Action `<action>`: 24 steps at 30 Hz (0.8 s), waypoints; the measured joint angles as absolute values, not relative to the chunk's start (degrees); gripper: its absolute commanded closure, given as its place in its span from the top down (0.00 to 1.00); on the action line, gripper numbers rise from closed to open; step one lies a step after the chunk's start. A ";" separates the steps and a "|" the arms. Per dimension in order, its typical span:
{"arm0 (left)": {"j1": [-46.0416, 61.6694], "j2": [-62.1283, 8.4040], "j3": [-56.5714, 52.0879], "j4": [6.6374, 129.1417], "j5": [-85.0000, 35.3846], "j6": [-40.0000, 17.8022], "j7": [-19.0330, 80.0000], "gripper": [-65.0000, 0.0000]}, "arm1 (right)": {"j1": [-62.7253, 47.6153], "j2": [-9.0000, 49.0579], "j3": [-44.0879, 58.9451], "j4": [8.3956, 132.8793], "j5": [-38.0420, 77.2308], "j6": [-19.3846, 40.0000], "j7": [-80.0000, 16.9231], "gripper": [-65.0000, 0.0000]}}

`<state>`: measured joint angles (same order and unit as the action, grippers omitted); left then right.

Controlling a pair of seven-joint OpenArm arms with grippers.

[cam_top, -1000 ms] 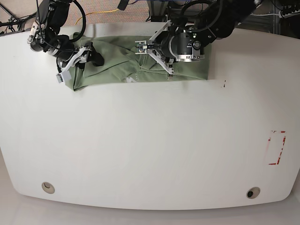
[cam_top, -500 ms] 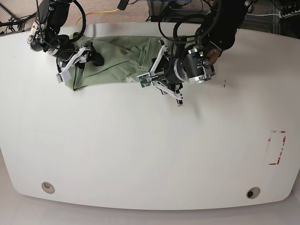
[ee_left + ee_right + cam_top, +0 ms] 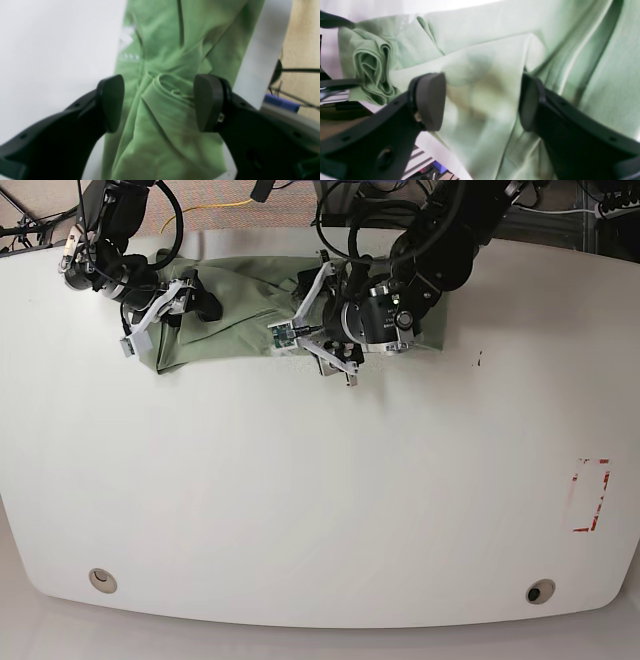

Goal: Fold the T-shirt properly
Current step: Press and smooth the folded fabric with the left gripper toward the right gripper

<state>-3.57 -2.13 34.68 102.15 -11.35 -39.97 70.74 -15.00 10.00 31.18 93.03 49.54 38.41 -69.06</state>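
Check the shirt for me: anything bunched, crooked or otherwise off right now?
Yes. The T-shirt lies creased along the table's far edge, and one end is rolled into a tight wad instead of lying flat.

No text, label or number is legible anywhere in these views.

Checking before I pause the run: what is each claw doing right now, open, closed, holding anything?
Left claw: open over the T-shirt, gripping nothing.
Right claw: open over the shirt, gripping nothing.
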 measured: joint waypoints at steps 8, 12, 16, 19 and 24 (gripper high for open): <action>-4.45 -2.37 35.81 98.30 -11.18 -39.94 69.43 0.19 | -14.98 9.96 31.18 93.03 49.43 38.39 -69.04 0.65; -4.93 -2.37 35.79 96.40 -11.14 -39.94 68.23 0.12 | -14.92 9.85 31.18 93.03 49.39 38.39 -69.06 0.65; -4.89 -2.33 35.79 95.02 -11.16 -39.94 68.03 0.11 | -14.81 9.17 31.27 93.03 49.39 38.39 -69.04 0.65; -4.78 -2.28 35.46 96.14 -11.14 -39.94 68.14 0.07 | -14.70 9.06 31.27 93.03 49.36 38.39 -69.06 0.65; -4.62 -2.04 34.37 101.43 -11.18 -39.94 68.49 0.05 | -14.68 9.02 31.27 93.03 49.39 38.39 -69.06 0.65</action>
<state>-4.62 -2.04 34.37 101.43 -11.18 -39.94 68.49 -14.68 9.02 31.27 93.03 49.39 38.39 -69.06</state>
